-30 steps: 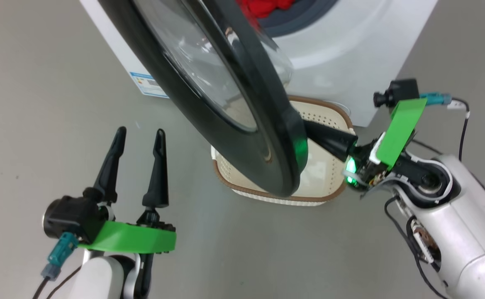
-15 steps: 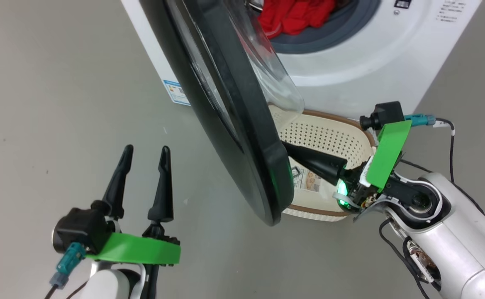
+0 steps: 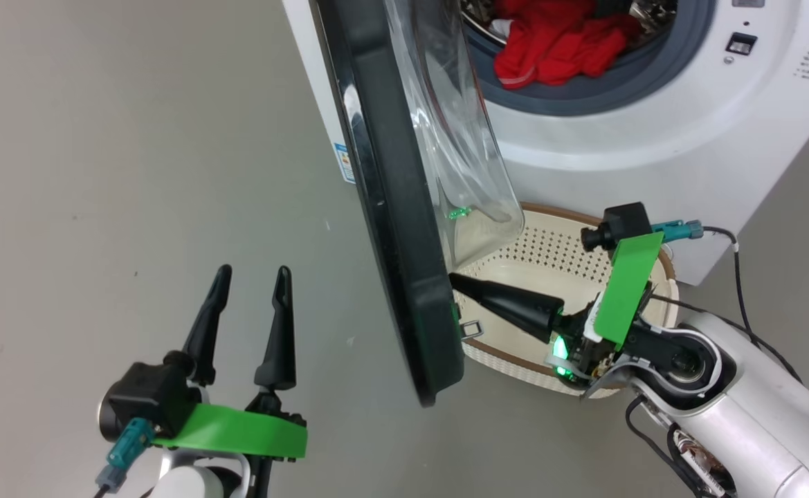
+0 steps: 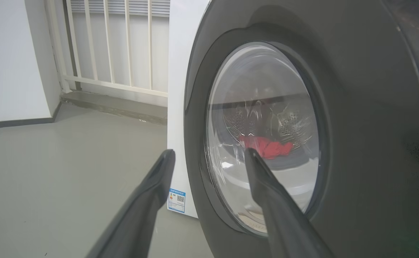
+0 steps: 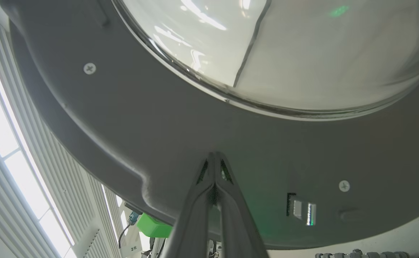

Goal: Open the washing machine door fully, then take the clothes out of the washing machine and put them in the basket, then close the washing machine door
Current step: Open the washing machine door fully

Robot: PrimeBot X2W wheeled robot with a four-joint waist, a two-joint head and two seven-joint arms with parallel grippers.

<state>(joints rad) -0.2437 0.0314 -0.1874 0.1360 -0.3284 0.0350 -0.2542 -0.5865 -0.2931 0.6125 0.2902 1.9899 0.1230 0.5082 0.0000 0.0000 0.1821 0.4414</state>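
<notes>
Pushing from the inside, the right gripper [image 3: 455,279] has its closed fingertips against the inner face of the washing machine door [image 3: 390,207], low on the black rim just under the bulging glass bowl. The right wrist view shows those two fingers pinched together with nothing between them, their tips meeting the grey inner surface. The door stands nearly edge-on to the head camera, hinged out from the white washing machine [image 3: 653,138]. The basket [image 3: 549,256] sits on the floor right below the right gripper, tucked against the machine's front. Compared with a second ago the whole head view has shifted, so the camera has moved. Even so, the door has clearly swung wider off the machine's front. The drum mouth is now exposed, with the red clothes [image 3: 556,41] heaped inside it on the grey-blue gasket's lip. More of the basket also shows to the right of the door. The left gripper [image 3: 252,275] hangs on the outer side of the door, well apart from it, fingers spread wide and empty. Its wrist view looks through the glass at the red heap.
</notes>
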